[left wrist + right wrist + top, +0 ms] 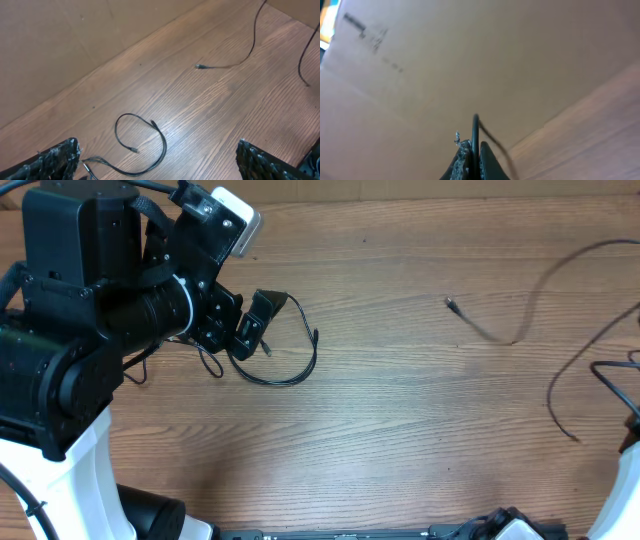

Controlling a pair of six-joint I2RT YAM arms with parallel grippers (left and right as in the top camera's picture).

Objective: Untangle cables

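Cable (475, 125) between right gripper (472, 149) fingers (490, 165)

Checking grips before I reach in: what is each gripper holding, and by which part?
Right gripper: shut on a cable, pinched along its cord, no plug showing. Left gripper: open, holding nothing.

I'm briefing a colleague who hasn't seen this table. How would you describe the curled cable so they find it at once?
Find the left gripper in the overhead view's upper left, jaws open. On the wooden table beside it lies a black cable. Unlike the long strands trailing off the right edge, it curls into a small loop.
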